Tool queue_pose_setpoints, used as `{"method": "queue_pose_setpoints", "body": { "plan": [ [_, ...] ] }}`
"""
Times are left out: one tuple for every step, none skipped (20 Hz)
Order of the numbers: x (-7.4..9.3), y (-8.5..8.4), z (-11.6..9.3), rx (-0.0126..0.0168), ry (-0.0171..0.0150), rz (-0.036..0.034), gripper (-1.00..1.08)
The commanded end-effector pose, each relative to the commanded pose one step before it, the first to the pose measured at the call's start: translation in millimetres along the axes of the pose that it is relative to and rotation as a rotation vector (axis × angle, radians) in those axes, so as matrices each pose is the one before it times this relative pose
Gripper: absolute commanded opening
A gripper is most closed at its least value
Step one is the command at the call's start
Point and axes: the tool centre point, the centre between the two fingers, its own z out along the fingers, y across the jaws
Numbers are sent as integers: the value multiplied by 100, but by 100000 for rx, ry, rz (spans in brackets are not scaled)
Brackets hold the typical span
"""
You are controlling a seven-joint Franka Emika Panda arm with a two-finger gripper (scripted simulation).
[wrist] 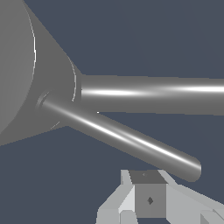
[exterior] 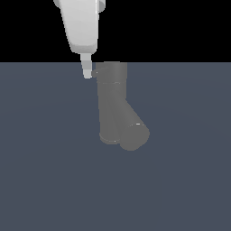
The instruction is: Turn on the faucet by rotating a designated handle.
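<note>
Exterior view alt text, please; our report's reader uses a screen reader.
A white robot gripper reaches down from above to the top section of a dark-grey faucet, at its side toward the exterior view's left, where a small stub of the handle shows. The faucet's thick spout angles down toward the viewer over a flat blue-grey floor.

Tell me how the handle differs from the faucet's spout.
The handle is a thin rod; the spout is a thick stub of the faucet. In the exterior view the handle barely shows at the faucet's upper part, beside the claw, while the spout branches off lower and angles toward the exterior view's right. Both are grey and cylindrical.
</note>
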Motion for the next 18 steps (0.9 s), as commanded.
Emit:
{"method": "queue_pose_setpoints", "body": {
  "plan": [
    [1822, 1059, -24, -422, -61, 2292, -100],
    [295, 289, -13, 0, 0, 0, -100],
    [320, 278, 7, -48, -13, 48, -100],
    [298, 289, -14, 0, 0, 0, -100],
    [0, 0, 0, 0, 0, 0, -100],
    [-1126, -446, 38, 282, 199, -1811, -100],
    [583, -5, 0, -17, -10, 96, -100],
    [580, -5, 0, -17, -10, 96, -100],
    [572, -5, -2, -15, -8, 83, -100],
    [574, -5, 0, -17, -9, 96, -100],
    [571, -6, 0, -17, -9, 96, -100],
    [567, -6, 0, -17, -9, 96, -100],
    [563, -6, 0, -17, -9, 96, -100],
    [547, -7, -3, -12, -7, 68, -100],
    [555, -6, 0, -17, -9, 96, -100],
    [550, -7, 0, -17, -9, 96, -100],
    [546, -7, 0, -17, -9, 96, -100],
    [528, -8, -3, -12, -7, 68, -100]
  ]
}}
